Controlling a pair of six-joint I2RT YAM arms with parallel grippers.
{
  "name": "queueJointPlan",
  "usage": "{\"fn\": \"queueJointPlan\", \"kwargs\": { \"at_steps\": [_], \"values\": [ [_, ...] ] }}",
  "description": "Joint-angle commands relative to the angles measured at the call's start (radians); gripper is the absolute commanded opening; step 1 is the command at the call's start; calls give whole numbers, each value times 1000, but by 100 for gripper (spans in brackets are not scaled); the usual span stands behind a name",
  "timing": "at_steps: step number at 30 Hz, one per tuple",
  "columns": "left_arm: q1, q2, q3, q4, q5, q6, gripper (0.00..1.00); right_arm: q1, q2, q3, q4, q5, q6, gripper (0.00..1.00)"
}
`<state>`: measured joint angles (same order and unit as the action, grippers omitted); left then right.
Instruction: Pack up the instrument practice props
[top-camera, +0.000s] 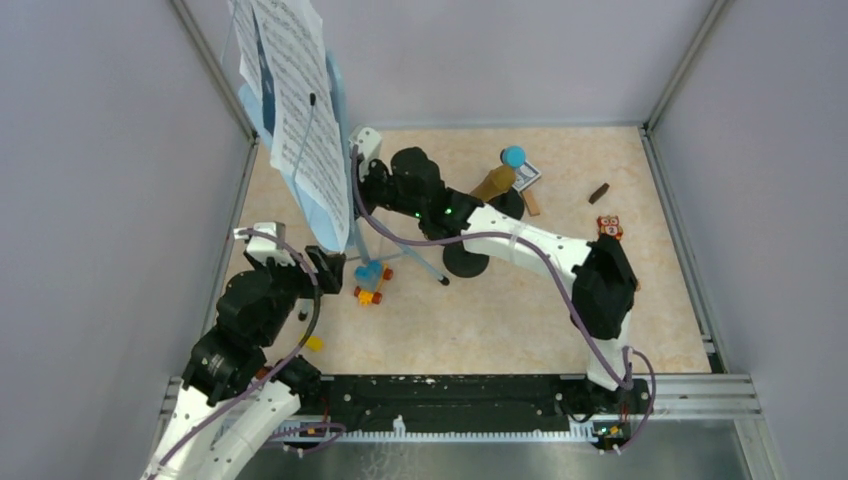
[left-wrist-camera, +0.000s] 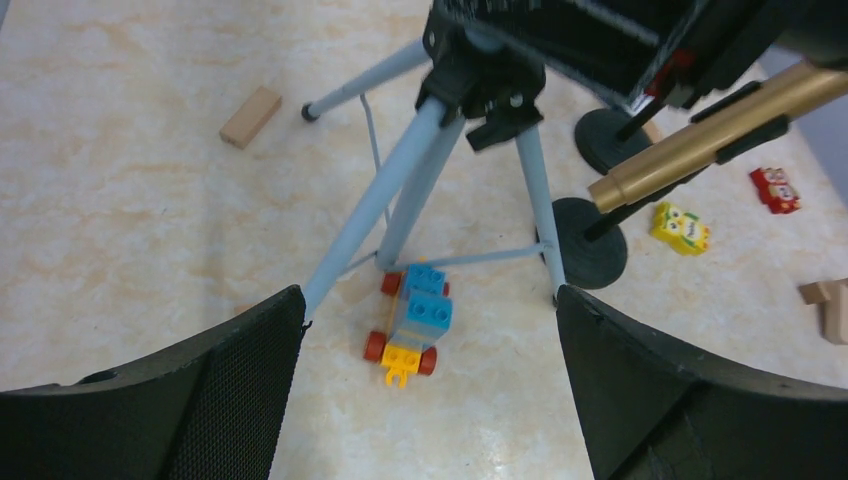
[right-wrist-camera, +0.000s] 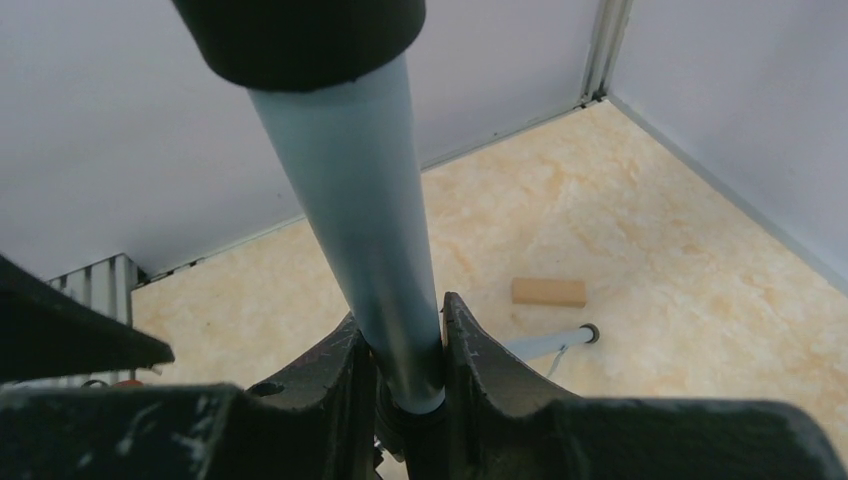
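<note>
Pale-blue perforated music rack on tripod legs stands far left, white sheet-music pages on it; probably light, stiff, top-heavy. Right gripper clamps smooth central pole, best hold. Left gripper spread wide, empty, near tripod

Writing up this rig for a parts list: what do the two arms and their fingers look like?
The left arm and right arm match: white tube-like links between bulky black joints, a greyish-purple cable looping along each. A small green light glows on the right arm. The fingers are broad, black and curved, with mesh-textured inner faces.
</note>
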<state>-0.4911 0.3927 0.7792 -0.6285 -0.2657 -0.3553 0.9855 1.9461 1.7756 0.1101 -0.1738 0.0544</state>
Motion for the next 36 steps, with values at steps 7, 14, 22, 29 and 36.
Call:
{"fn": "queueJointPlan", "kwargs": {
  "at_steps": [7,14,22,29,36],
  "values": [
    [1,78,105,30,273,50,99,24,-370,-348,-38,-58,125,0],
    [-1,169,41,144,538,22,99,-34,-534,-494,-146,-152,27,0],
    [0,199,-43,254,619,-35,96,-161,-652,-606,-183,-330,-47,0],
    [-85,254,-90,355,617,-74,89,-232,-633,-619,-187,-474,-152,0],
    [-336,384,-86,416,404,-67,82,-266,-607,-596,-213,-509,-227,0]
  ]
}}
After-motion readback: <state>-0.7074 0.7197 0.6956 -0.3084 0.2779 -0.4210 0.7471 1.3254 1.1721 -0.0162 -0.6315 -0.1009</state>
